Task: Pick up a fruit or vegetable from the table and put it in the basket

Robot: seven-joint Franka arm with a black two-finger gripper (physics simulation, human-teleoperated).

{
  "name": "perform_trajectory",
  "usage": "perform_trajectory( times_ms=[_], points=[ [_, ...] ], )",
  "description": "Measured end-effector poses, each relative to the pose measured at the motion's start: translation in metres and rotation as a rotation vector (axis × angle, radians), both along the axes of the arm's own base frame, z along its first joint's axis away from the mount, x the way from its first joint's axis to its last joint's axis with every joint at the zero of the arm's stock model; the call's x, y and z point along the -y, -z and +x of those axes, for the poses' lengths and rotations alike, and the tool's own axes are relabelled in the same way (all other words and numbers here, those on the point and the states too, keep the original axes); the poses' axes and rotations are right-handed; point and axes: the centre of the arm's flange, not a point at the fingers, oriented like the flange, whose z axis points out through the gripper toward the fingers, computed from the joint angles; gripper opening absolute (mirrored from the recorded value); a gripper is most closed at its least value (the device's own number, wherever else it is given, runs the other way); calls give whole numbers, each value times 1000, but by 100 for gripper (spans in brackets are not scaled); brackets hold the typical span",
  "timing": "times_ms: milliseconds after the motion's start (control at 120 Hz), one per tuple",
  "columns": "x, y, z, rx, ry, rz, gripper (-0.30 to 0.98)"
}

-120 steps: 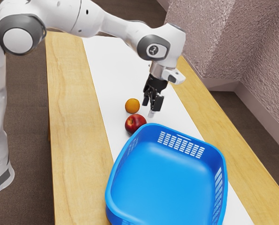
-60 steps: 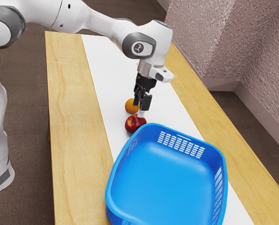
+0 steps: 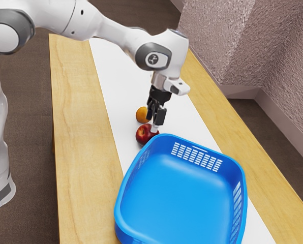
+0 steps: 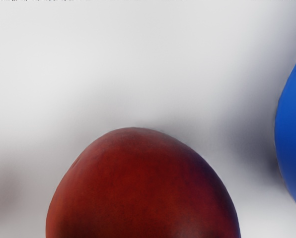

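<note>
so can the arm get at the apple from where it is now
Probably yes: the gripper is already close to the apple, and nothing lies on top of it. It may be a tight fit, though, with the orange and the basket both close by.

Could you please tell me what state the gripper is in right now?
Gripper: open, its fingers apart and holding nothing, with the tips close by the red apple.
</note>
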Motion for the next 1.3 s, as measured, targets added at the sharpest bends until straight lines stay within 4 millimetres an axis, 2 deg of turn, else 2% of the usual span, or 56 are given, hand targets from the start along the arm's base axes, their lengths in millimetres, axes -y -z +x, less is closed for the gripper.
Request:
perform_trajectory(
  times_ms=[167, 583, 750, 883, 1042, 1225, 1300],
  points=[
    [3, 8, 4, -3, 3, -4, 68],
    [7, 32, -2, -25, 4, -9, 68],
    [-9, 47, -4, -33, -35, -12, 67],
    [-23, 48, -2, -22, -64, -14, 67],
    [-36, 53, 2, -3, -101, -16, 54],
    [-32, 46, 10, 53, -105, 6, 35],
    [-27, 38, 13, 82, -102, 14, 17]
  ],
)
